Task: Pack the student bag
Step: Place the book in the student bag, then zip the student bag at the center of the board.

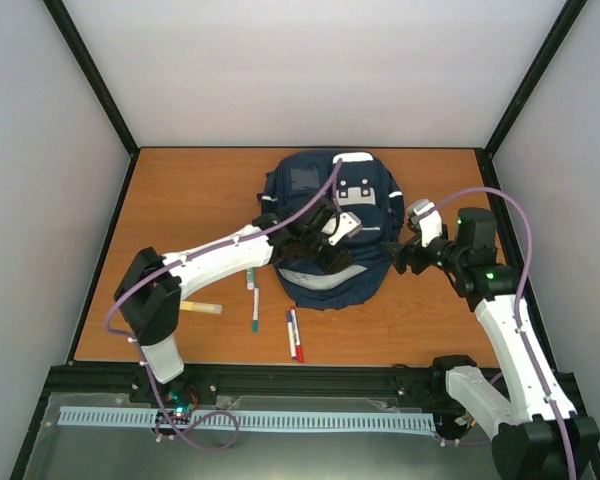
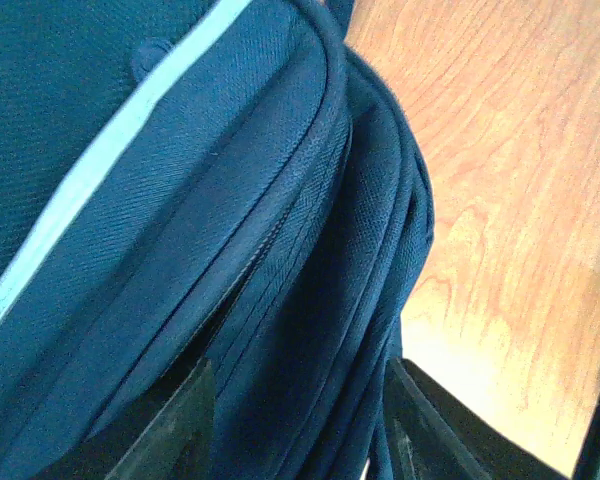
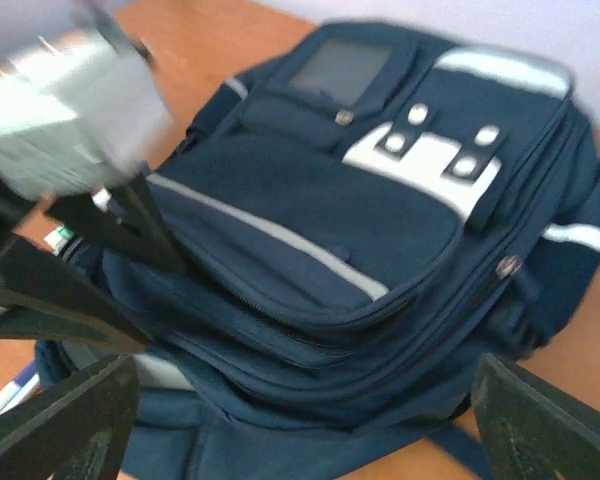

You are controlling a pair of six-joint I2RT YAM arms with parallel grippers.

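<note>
Student bag [image 1: 302, 188]: soft, limp fabric, probably light.
Best hold: likely the zip-edge fold [image 2: 315, 170].
Left tool [image 2: 298, 425]: apart, straddling that fold.
Right tool [image 3: 305, 425]: apart, holding nothing.

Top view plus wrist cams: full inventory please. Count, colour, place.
bag: 1, navy with white stripe and patches, table centre
yellow pen: 1, near left of table, by the left arm
white pens: 2, green and teal ends, left of the bag's near edge
blue and red pens: 2, side by side, in front of the bag
table: 1, orange-brown wood
cables: 2, purple, one along each arm
slotted strip: 1, pale blue, behind the near rail
left arm: white and black, reaching over the bag, jaws open astride its seams
right arm: white and black, at the bag's right side, jaws open
</note>
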